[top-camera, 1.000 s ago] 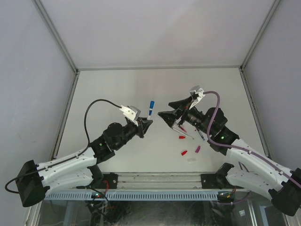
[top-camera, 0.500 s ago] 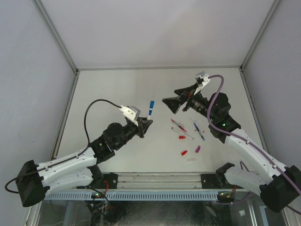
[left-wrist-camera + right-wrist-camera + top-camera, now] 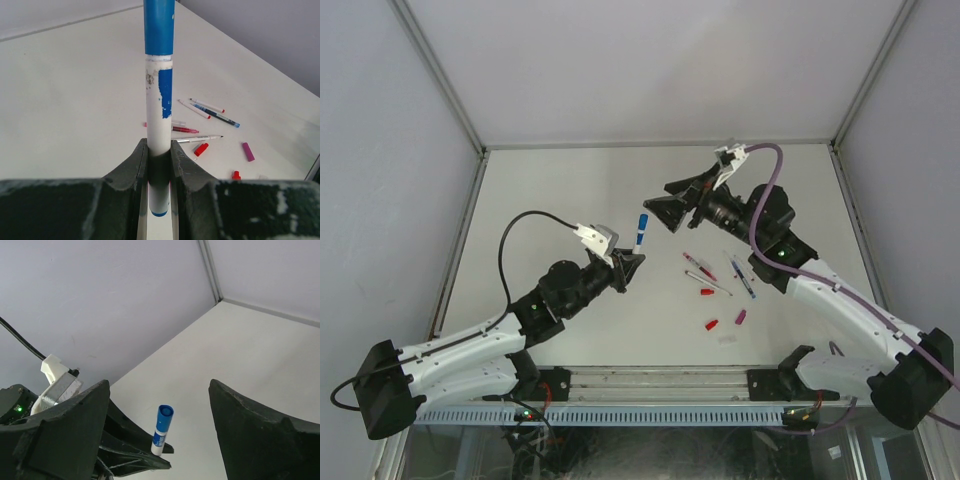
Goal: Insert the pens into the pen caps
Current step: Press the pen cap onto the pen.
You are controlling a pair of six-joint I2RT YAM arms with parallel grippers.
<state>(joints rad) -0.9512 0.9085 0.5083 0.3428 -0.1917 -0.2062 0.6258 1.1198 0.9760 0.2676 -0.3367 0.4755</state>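
1. My left pincer (image 3: 628, 268) is clenched on the blue pen (image 3: 641, 231). It grips the pen's lower end so the pen stands upright above the desk (image 3: 550, 190), with its blue cap (image 3: 159, 27) on top.
2. My right pincer (image 3: 657, 213) hangs released and empty just right of that pen, jaws spread wide and facing it.
3. The loose pens (image 3: 703, 267), two red caps (image 3: 707, 292) and a magenta cap (image 3: 740, 317) lie on the desk to the right of the blue pen, nearer the arm bases.
4. My worry is that the blue pen is held only low down. An off-centre push or squeeze on the cap could lever it sideways in the grip, or tilt the cap instead of seating it.
5. A second ago the right pincer was lower and nearer the loose pens. It has since risen and swung toward the blue pen, while the left arm and the pen are unchanged.
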